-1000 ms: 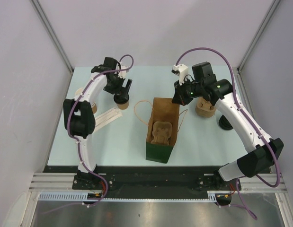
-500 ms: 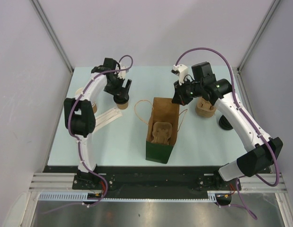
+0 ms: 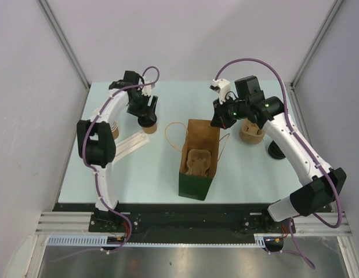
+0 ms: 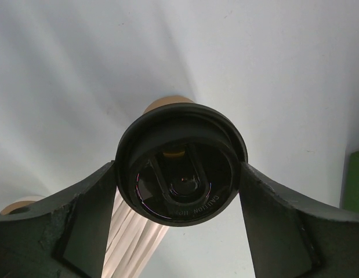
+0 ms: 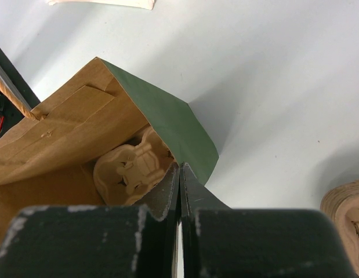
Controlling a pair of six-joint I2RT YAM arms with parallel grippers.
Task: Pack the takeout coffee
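Takeout coffee [image 4: 182, 174] stands upright on the pale table [image 3: 156, 174], at the far left, well apart from the green paper bag [image 3: 195, 186]. From where I stand, the left gripper [image 3: 147, 119] comes down over it from above. In the left wrist view its two dark fingers [image 4: 86, 214] straddle the round black lid [image 4: 182, 136], one on each side. Each fingertip meets the lid's rim, so the cup is clasped by its lid. A sliver of the tan cup wall shows behind the lid.

Just left of the cup is a stack of paper cups [image 3: 113, 131], and a bundle of pale flat strips [image 3: 131, 143] lies nearer.

The bag stands open at the middle of the table, with a moulded-pulp cup carrier [image 3: 197, 162] down inside it. Its cord handles [image 3: 172, 134] flop outward. The right gripper [image 3: 216, 123] sits at the bag's far rim. In the right wrist view its jaws are pressed together, and the bag's top edge runs into the seam between them.

Right of the bag sits a stack of pulp carriers [image 3: 251, 132], with a small black round object [image 3: 276, 153] just nearer.
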